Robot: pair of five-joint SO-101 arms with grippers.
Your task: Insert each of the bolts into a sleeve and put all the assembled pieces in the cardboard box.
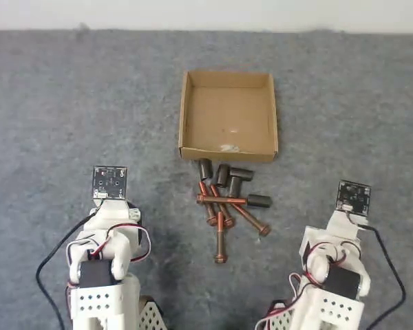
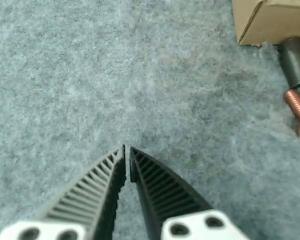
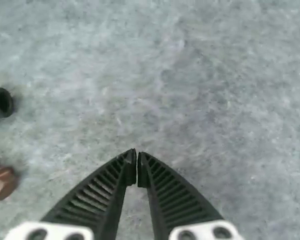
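Beside the box I see bolts overlapping sleeves; left end effector and right end effector clenched empty over open surface.

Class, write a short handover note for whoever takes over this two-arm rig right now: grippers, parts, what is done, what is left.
Left gripper: jaws shut, empty, over the carpet left of the pile.
Right gripper: jaws shut, empty, right of the pile.
Bolts and sleeves: heaped together just in front of the cardboard box; whether any are already joined is unclear.
Done: nothing in the box.
Left: join each pair, box them all.
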